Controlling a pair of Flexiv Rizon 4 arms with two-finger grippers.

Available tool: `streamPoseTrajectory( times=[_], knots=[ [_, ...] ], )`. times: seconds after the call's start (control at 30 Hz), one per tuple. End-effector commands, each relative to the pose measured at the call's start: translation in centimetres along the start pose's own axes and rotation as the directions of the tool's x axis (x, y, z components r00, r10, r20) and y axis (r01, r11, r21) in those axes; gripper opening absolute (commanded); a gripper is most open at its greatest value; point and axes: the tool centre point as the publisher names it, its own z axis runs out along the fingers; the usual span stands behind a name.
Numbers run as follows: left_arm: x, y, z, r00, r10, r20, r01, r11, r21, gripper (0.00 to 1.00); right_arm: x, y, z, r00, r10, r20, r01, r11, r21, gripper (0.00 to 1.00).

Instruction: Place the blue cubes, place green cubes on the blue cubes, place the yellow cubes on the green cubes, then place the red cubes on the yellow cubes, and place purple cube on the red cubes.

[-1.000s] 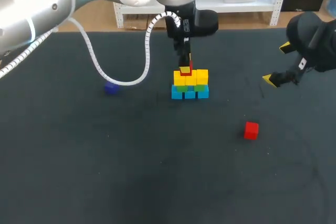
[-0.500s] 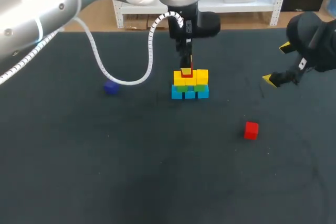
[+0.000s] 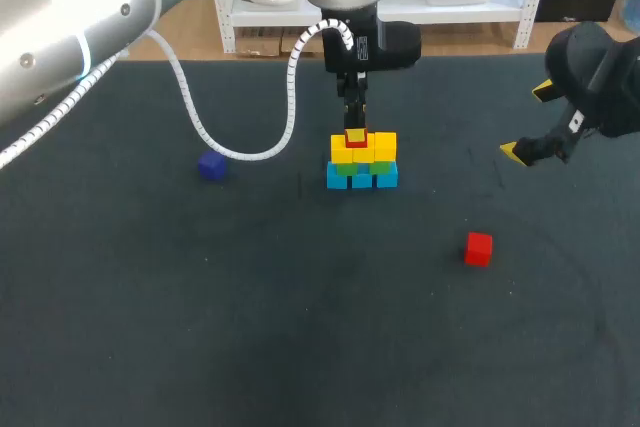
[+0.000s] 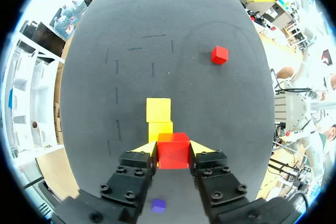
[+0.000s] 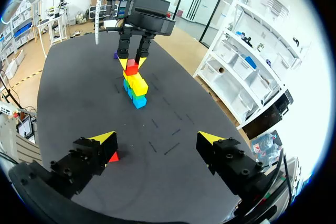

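Dark worktop (image 3: 300, 337) is carrying the whole job, with the stack standing just above the middle of the head view. At its base the blue cubes (image 3: 362, 178) are forming the bottom row. Above them the green cubes (image 3: 348, 168) are sitting mostly hidden, and the yellow cubes (image 3: 378, 147) are topping those.

From the upper left, the left arm (image 3: 345, 7) is hanging straight over the stack. Its jaws are clamping one red cube (image 4: 172, 150) from two sides at the left end of the yellow row. You cannot tell whether it is resting there yet.

A second red cube (image 3: 478, 248) is lying loose at the lower right, and the purple cube (image 3: 211, 165) is lying at the left. Both are well apart from the stack. At the right edge the right arm (image 3: 600, 77) is holding its jaws spread wide, gripping nothing.

Judge three layers done, the red layer under way and the purple cap not yet started.
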Motion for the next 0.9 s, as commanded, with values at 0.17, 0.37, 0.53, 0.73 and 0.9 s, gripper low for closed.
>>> streamPoseTrajectory(
  times=[0.17, 0.37, 0.53, 0.73, 0.9],
  knots=[
    [0.20, 0.19, 0.12, 1.000, -0.001, -0.006, 0.001, 1.000, 0.006, 0.00, 0.12, 0.29, 0.22, 1.000, 0.001, 0.005, -0.002, 0.985, 0.175, 1.00],
    [0.33, 0.27, 0.32, 1.000, -0.002, -0.006, 0.002, 1.000, 0.010, 0.00, 0.12, 0.29, 0.22, 1.000, 0.001, 0.005, -0.002, 0.985, 0.175, 1.00],
    [0.39, 0.52, 0.45, 1.000, 0.001, -0.010, -0.001, 1.000, 0.010, 0.00, 0.12, 0.29, 0.22, 1.000, 0.001, 0.005, -0.002, 0.985, 0.175, 1.00],
    [0.37, 0.80, 0.54, 1.000, 0.004, -0.013, -0.004, 1.000, 0.004, 0.00, 0.12, 0.29, 0.22, 1.000, 0.001, 0.005, -0.002, 0.985, 0.175, 1.00],
    [0.29, 0.91, 0.54, 1.000, 0.008, -0.014, -0.008, 1.000, 0.001, 0.00, 0.12, 0.29, 0.22, 1.000, 0.001, 0.005, -0.002, 0.985, 0.175, 1.00]
  ],
)
